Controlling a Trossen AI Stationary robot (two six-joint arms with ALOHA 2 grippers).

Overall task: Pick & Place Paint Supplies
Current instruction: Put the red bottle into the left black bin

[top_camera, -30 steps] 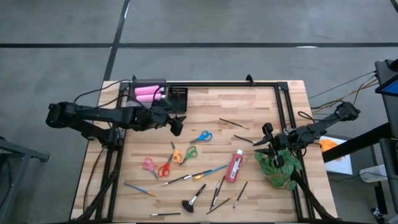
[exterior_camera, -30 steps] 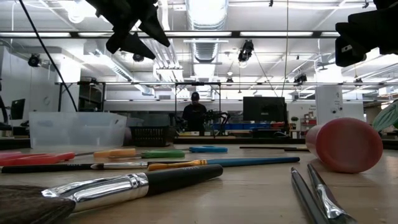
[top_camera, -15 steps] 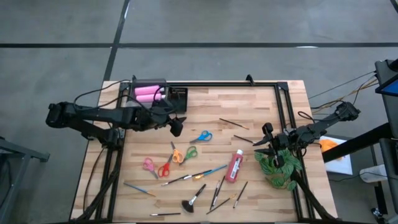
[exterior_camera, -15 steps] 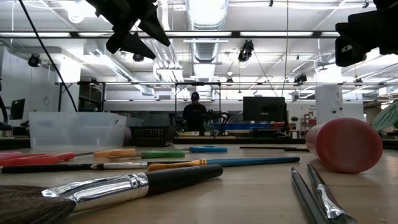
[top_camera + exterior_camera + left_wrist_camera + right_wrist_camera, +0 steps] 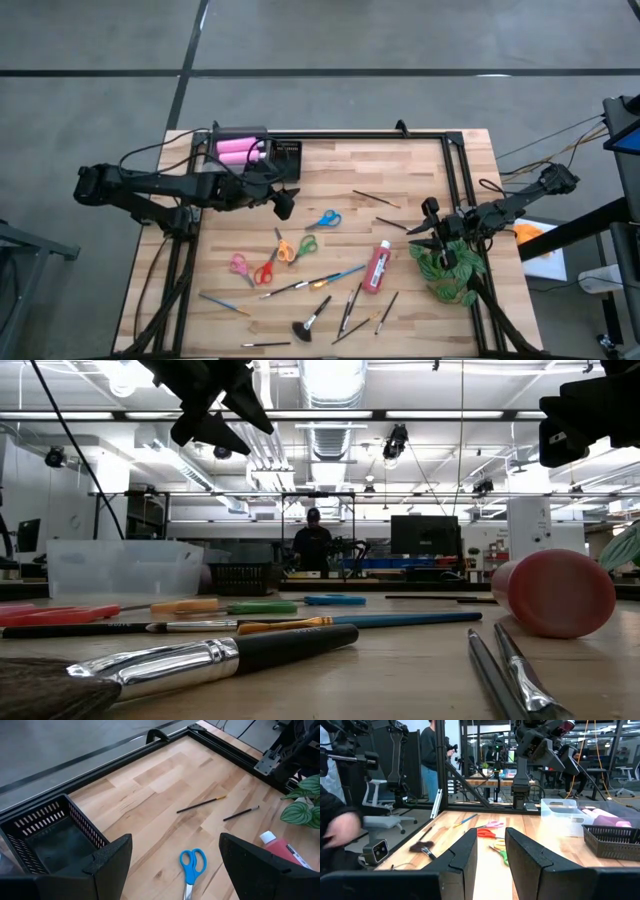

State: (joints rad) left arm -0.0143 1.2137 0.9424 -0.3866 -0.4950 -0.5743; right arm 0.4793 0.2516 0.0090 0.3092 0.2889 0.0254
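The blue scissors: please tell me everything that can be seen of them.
The blue scissors are a small pair with bright blue plastic-looking loop handles and short grey blades. They lie flat on the wooden table, closed, apart from the other scissors, nothing touching them. In the left wrist view they lie just ahead of the open left end effector, handles pointing away from it. The black tray stands nearby at the table's far edge.
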